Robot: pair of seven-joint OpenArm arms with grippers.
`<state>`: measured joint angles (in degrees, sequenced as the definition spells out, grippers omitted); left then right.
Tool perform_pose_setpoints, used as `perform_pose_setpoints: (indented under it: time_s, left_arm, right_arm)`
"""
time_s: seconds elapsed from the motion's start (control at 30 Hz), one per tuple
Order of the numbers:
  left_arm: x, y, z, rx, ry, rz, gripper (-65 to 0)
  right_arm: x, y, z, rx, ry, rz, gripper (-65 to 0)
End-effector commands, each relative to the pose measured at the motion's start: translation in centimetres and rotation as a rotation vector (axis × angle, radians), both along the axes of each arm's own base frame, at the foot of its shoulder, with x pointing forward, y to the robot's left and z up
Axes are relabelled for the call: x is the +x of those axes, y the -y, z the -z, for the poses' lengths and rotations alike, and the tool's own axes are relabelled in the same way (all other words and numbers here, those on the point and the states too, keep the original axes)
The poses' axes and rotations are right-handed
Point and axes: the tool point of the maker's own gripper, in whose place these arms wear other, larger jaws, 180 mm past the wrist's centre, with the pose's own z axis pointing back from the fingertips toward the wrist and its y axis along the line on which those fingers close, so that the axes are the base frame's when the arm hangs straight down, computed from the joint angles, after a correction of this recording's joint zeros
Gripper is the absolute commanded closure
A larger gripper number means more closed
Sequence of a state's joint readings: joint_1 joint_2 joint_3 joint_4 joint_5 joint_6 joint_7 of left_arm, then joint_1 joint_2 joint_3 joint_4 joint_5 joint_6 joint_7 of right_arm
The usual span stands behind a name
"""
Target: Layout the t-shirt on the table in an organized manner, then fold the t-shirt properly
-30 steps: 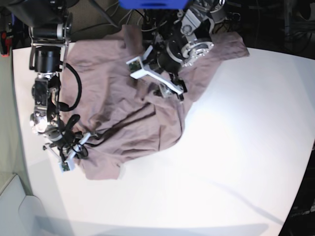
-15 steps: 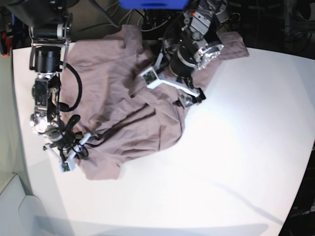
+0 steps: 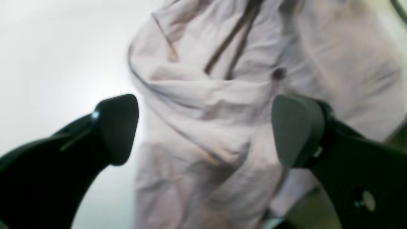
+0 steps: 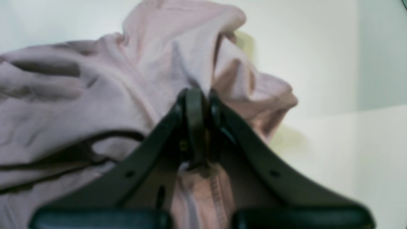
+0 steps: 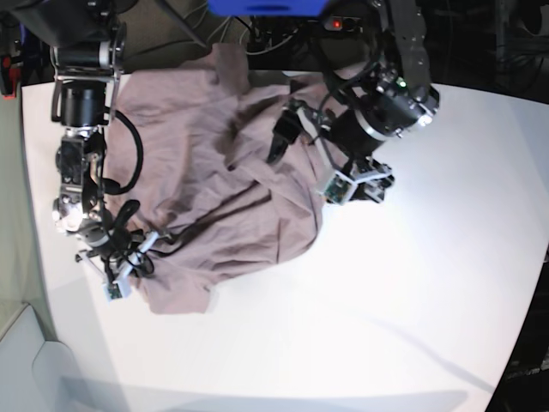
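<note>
The mauve-brown t-shirt point(image 5: 197, 172) lies crumpled and wrinkled on the back left part of the white table point(image 5: 412, 283). My right gripper point(image 5: 129, 262) is at the shirt's front left edge. In the right wrist view it point(image 4: 199, 98) is shut on a bunched fold of the shirt point(image 4: 95, 79). My left gripper point(image 5: 352, 182) hovers over the shirt's right edge. In the left wrist view it point(image 3: 203, 127) is wide open and empty, with folds of the shirt point(image 3: 203, 95) below the jaws and bare table point(image 3: 47, 47) to the left.
Cables and dark equipment crowd the strip behind the table's back edge, with a blue object point(image 5: 266, 7) at the top. A pale grey surface point(image 5: 21, 360) sits off the table's front left corner. White table point(image 4: 334, 143) shows beside the held fold.
My left arm has swung right and turned, from over the shirt's middle to its right edge, staying open. My right gripper has kept still, holding the shirt.
</note>
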<state>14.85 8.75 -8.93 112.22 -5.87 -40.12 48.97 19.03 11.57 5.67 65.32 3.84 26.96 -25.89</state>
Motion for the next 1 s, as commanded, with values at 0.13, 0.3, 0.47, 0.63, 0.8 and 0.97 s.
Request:
perform_pose_setpoints:
  time_s: [0.13, 0.3, 0.47, 0.63, 0.8, 0.97]
  left_arm:
    - [0.0, 1.3, 0.4, -0.243, -0.059, -0.02, -65.0]
    - [-1.3, 2.4, 2.9, -0.34, -0.164, -0.023, -65.0]
    - [-2.1, 3.0, 3.0, -0.417, -0.191, -0.028, -65.0]
    - [-2.1, 2.9, 3.0, -0.418, -0.195, -0.028, -65.0]
    - [-2.0, 2.4, 3.6, -0.379, -0.211, -0.055, -65.0]
    - [-3.5, 1.7, 4.8, -0.232, -0.276, -0.002, -65.0]
  right_arm:
    - [1.3, 0.3, -2.2, 0.006, 0.066, 0.002, 0.0]
    - [1.3, 0.3, -2.2, 0.006, 0.066, 0.002, 0.0]
    - [0.8, 0.3, -1.6, 0.005, 0.055, 0.001, 0.0]
    - [0.7, 0.3, -1.5, 0.005, 0.052, 0.001, 0.0]
    - [0.7, 0.5, -1.5, 0.0, 0.052, 0.003, 0.0]
    - [0.7, 0.6, -1.6, -0.001, 0.053, 0.003, 0.0]
